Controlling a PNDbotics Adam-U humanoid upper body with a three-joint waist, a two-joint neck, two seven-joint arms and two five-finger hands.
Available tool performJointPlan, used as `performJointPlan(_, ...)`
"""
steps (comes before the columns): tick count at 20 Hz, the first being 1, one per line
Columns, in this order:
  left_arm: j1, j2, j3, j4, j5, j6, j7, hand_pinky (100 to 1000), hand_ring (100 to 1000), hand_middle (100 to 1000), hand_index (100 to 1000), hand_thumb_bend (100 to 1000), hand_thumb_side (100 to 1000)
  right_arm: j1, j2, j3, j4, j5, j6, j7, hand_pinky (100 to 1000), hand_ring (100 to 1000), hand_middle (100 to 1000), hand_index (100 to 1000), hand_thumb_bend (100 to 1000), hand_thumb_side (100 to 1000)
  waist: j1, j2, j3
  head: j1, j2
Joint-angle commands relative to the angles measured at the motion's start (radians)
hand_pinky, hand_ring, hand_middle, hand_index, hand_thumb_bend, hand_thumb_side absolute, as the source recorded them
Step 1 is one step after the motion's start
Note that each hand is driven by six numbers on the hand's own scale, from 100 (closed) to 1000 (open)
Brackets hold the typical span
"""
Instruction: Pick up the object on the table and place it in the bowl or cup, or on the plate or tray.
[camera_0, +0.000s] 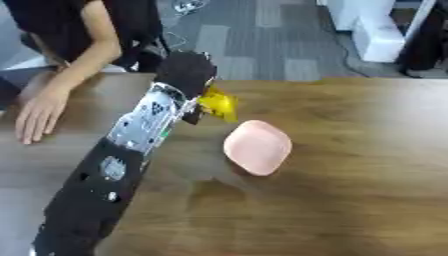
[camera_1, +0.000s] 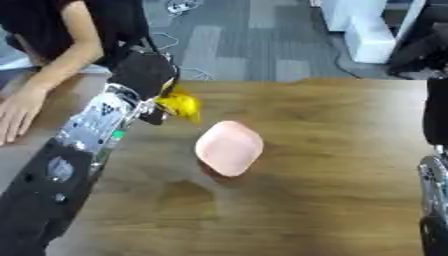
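the yellow object (camera_0: 219, 103) is held off the surface (camera_0: 350, 200) in the left hand (camera_0: 185, 75), whose fingers curl round it, just beside the pink plate (camera_0: 257, 147), which holds nothing.

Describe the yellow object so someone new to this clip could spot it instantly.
Start at the wooden table and find the pink plate near its middle. Just up-left of it, the left hand holds the yellow object, the only bright yellow thing there.
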Motion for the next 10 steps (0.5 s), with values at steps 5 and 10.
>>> performJointPlan(5,-0.060,-0.066,-0.011,0.127,-0.041,-0.021,0.098,100,153,179,254,292,100,-0.020,-0.014,0.003,-0.013,-0.013,0.002,0.009,419,520,738,697,100,1000,0.001,-0.007,-0.008,0.010,-0.003)
performJointPlan(10,-0.072,-0.111,-0.004,0.214,-0.067,-0.018,0.170,100,159,188,264,279,100,-0.023,-0.012,0.005,-0.013,-0.018,0.003,0.013,419,520,738,697,100,1000,0.001,-0.006,-0.012,0.012,-0.003)
